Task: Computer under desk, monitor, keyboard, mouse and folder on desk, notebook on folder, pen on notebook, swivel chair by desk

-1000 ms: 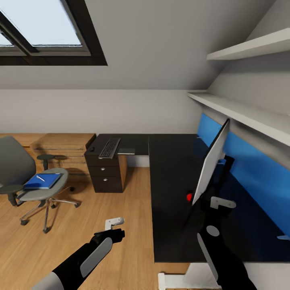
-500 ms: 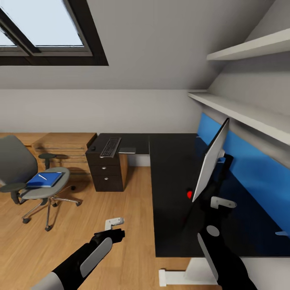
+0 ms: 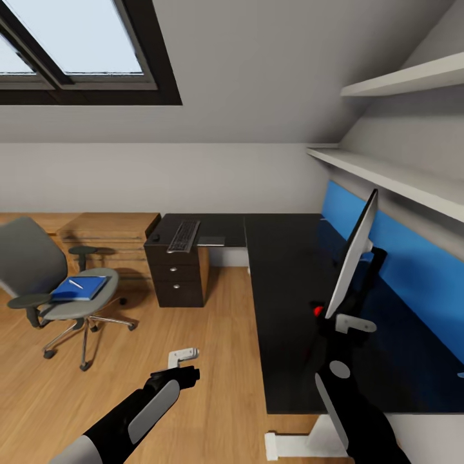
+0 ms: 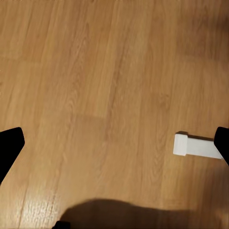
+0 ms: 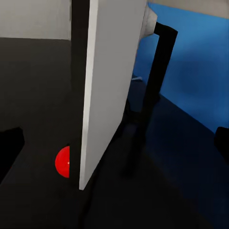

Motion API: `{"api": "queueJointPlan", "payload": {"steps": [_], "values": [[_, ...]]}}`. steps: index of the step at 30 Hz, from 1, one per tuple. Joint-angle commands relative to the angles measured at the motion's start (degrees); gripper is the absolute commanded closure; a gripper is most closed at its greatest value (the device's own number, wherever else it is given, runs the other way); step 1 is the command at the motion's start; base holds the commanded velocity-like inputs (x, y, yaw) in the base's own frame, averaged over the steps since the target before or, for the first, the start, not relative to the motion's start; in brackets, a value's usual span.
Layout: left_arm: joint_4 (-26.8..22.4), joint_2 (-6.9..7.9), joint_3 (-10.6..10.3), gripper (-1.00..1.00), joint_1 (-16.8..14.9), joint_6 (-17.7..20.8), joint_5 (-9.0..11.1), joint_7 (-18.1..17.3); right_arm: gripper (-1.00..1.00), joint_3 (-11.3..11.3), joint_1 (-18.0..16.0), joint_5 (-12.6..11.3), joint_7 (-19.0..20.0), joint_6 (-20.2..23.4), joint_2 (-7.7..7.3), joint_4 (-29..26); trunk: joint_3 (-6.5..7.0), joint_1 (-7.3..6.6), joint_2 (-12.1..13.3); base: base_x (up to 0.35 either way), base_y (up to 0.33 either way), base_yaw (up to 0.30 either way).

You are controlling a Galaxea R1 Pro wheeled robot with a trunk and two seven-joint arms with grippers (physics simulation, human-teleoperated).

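Monitor (image 3: 353, 258) stands on the desk (image 3: 290, 303), right side.
Your right gripper (image 5: 114, 143) is spread near it; your left gripper (image 4: 114, 143) is spread over floor (image 4: 95, 71); head view alone shows the chair (image 3: 38, 277).

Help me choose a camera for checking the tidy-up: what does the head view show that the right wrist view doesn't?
Head view alone: the swivel chair carrying the folder, the keyboard on the drawer unit, the oak floor.

Right wrist view alone: the monitor's stem up close.

Both: the monitor edge-on, its red dot, the black desk and blue back panel.
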Motion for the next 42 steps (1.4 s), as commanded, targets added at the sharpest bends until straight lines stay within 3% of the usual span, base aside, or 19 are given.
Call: {"api": "queueJointPlan", "payload": {"steps": [1, 19, 27, 42], "values": [[-0.1, 0.07, -0.2, -1.0, -0.1, 0.0, 0.3, 0.4, -1.0, 0.0, -0.1, 0.2, -0.3, 0.2, -0.05, 0.0, -0.13, 0.05, -0.1, 0.206, 0.008, 0.0], [0.1, -0.02, -0.2, -1.0, -0.1, 0.1, 0.4, 0.4, -1.0, -0.6, -0.1, 0.3, -0.5, 0.4, -0.39, 0.8, -0.13, 0.05, -0.1, 0.231, 0.001, 0.0], [0.3, -0.02, -0.3, -1.0, -0.1, 0.1, 0.3, 0.4, -1.0, -4.1, -0.1, 0.3, -0.6, 0.7, -0.39, 0.9, -0.13, 0.05, -0.1, 0.012, -0.02, 0.0], [0.3, -0.02, -0.3, -1.0, -0.1, 0.1, 0.4, 0.4, -1.0, -7.5, -0.3, 0.2, -0.5, 0.6, -1.01, 3.0, -0.13, 0.05, -0.1, 0.0, -0.002, 0.0]]}}
